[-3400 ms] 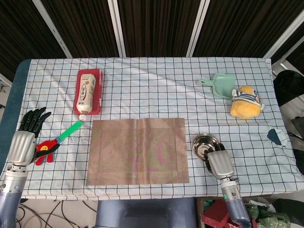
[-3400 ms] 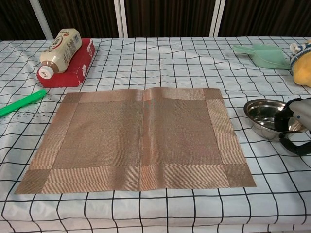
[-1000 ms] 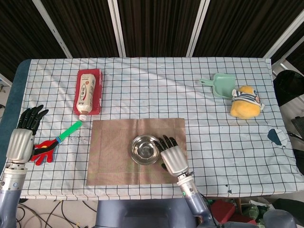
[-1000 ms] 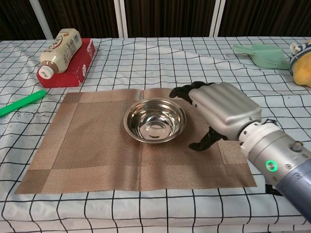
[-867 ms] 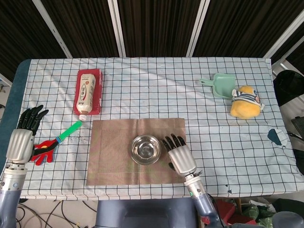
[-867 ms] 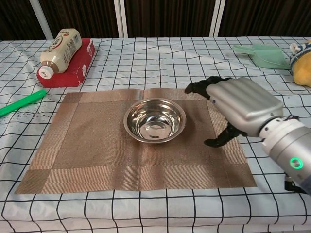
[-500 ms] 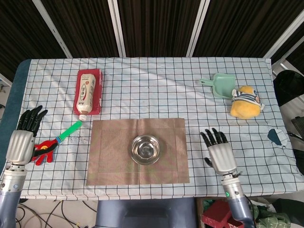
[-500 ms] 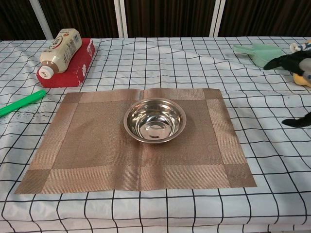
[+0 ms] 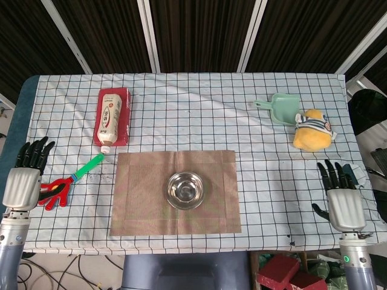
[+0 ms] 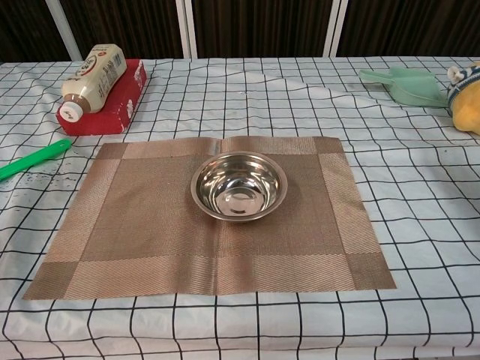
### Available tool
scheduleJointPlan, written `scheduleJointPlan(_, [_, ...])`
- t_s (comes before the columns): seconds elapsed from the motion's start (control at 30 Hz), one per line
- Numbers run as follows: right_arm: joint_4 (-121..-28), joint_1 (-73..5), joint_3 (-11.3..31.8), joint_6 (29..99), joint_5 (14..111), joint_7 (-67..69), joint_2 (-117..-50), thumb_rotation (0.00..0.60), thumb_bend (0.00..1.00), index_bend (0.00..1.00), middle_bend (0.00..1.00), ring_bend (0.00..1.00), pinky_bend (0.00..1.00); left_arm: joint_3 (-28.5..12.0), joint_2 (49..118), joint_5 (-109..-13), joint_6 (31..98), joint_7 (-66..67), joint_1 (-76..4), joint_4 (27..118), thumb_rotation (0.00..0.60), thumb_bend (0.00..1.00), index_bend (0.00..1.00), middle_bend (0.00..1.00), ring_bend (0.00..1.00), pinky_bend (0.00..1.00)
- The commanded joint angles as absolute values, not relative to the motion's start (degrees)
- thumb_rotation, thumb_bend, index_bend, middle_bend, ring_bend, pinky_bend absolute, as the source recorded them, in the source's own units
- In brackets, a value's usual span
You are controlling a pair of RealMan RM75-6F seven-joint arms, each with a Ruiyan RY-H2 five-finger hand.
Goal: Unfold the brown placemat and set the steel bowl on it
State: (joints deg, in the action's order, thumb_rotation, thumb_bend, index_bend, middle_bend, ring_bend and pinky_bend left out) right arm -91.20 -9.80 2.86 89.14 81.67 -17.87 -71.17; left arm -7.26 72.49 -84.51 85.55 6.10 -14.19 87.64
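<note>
Only the head view shows the robot's body; the chest view shows neither arm nor hand.

The left hand (image 9: 22, 180) sits at the lower left edge of that view, back of the hand facing up, its dark fingers (image 9: 33, 152) spread apart and pointing away from the robot. It holds nothing. Its silver forearm (image 9: 9, 248) runs down out of the frame.

The right hand (image 9: 344, 202) sits at the lower right, also back up, fingers (image 9: 336, 173) apart and extended forward, thumb out to the side, empty. Its wrist (image 9: 354, 249) leads down to the bottom edge.
</note>
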Motion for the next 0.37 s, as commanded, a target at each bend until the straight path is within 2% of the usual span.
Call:
scheduleJointPlan(0.03, [-90.73,-8.17,2.30,90.33,81.36,-16.38,-69.90,0.600,0.03,0.00,0.00,0.01,0.18,-7.38,72.07,-83.70,85.88,8.56,-13.76,88.00,0.600,0.04,0.00,0.00,0.00,0.00])
scheduleJointPlan(0.37, [-92.35,-7.31,4.55,88.92,78.06,-11.85,-69.13,0.600,0.03,0.00,0.00,0.00,0.18,-6.23,71.01,-82.54,85.15,14.22,-12.86,90.48,0.600,0.04,0.00,0.00,0.00,0.00])
